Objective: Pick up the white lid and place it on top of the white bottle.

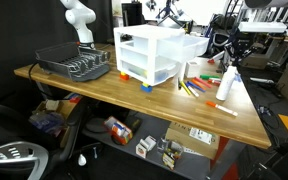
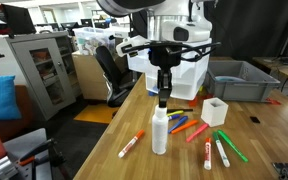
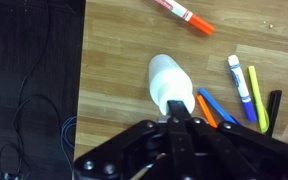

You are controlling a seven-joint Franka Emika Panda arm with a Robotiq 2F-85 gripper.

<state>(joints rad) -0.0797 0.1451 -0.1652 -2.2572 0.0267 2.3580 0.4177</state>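
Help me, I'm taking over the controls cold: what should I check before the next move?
1. Bottle upright on the table: ok.
2. Gripper lined up over the bottle's top: ok in an exterior view; the wrist view agrees.
3. Jaws shut: ok.
4. Lid held between the jaws: cannot tell; the fingertips hide that spot.
5. Lid seated on the bottle: cannot tell.
6. Orange marker and the other markers apart from the bottle: ok.
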